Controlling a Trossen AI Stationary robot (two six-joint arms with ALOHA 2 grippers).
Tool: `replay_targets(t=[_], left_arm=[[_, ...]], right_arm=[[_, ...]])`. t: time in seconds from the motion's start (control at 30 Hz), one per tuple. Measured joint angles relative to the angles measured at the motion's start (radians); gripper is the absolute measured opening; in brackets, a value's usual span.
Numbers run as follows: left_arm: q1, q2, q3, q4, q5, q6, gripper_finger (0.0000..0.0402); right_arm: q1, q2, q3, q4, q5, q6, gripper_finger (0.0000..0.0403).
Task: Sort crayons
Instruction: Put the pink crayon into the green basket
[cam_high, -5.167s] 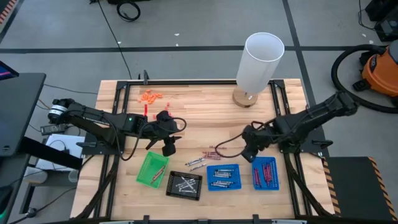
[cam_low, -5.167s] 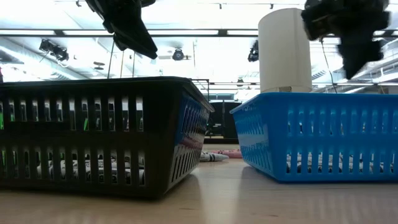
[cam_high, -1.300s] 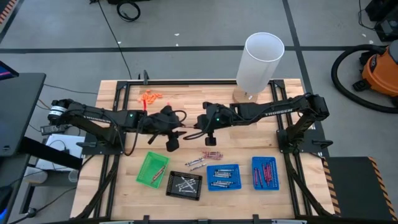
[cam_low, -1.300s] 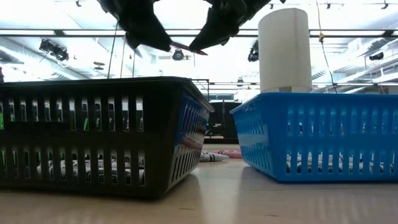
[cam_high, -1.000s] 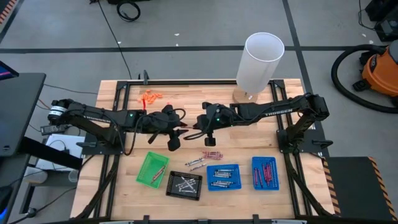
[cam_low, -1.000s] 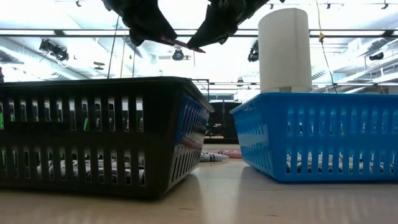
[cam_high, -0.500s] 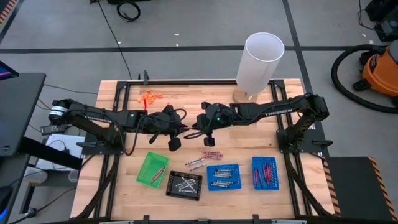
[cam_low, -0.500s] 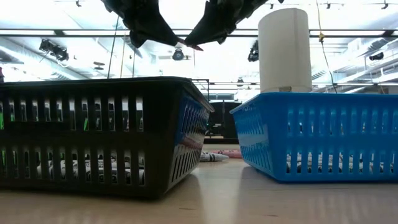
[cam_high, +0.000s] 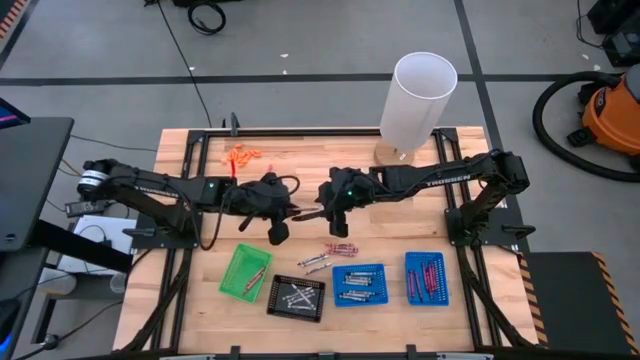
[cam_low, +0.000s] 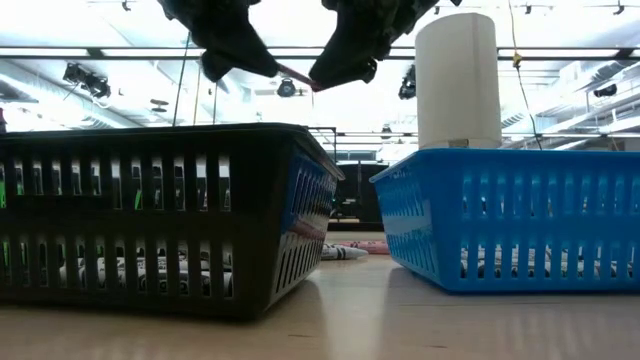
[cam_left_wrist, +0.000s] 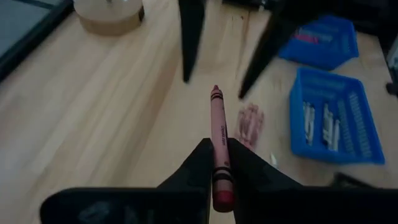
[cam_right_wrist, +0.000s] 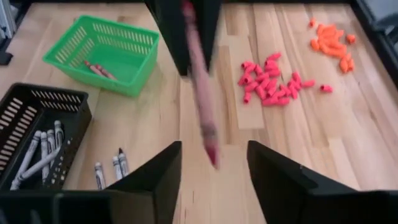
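A dark red crayon hangs in the air above the table's middle, with my left gripper shut on it. My right gripper faces it from the right and is open. Its fingers stand on either side of the crayon's pointed tip without touching it. In the right wrist view the crayon shows blurred between my own spread fingers. Loose grey-white crayons lie on the table below. My left gripper pinches the crayon near its blunt end between its two fingers. The fingers come from the table's left, slanting down, and lie along the crayon. The crayon sticks out past the fingertips toward the right gripper, lifted clear of the table.
Along the near edge stand a green tray, a black tray and two blue trays, all holding crayons. Pink bits lie mid-table, orange bits at the far left. A white cylinder stands at the far edge.
The crayon has passed from my right gripper to my left. The left gripper has shut on its blunt end and the right gripper has opened and let go of the tip. The right arm has moved in from the right to meet the left above the table's middle.
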Motion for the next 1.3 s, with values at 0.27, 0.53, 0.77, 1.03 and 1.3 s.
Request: replay_targets(t=[0.27,0.53,0.77,1.03,1.3], left_arm=[[-0.075,-0.059,0.0,-0.238,0.014,-0.139,0.0034],[-0.163,-0.118,0.0,-0.521,0.202,-0.351,0.0034],[-0.281,-0.116,-0.003,-0.627,0.291,-0.526,0.0034],[-0.394,-0.116,-0.09,-0.589,0.405,-0.661,0.0034],[-0.361,-0.111,-0.176,-0.545,0.638,-0.736,0.0034]], right_arm=[[-0.002,0.0,0.0,-0.029,0.024,0.04,0.0252],[-0.002,0.0,0.0,-0.03,0.087,0.042,0.0301],[-0.003,0.0,0.0,-0.029,0.129,0.038,0.0308],[-0.003,0.0,-0.001,-0.014,0.13,0.038,0.0307],[-0.003,0.0,-0.001,0.037,0.131,0.036,0.0305]])
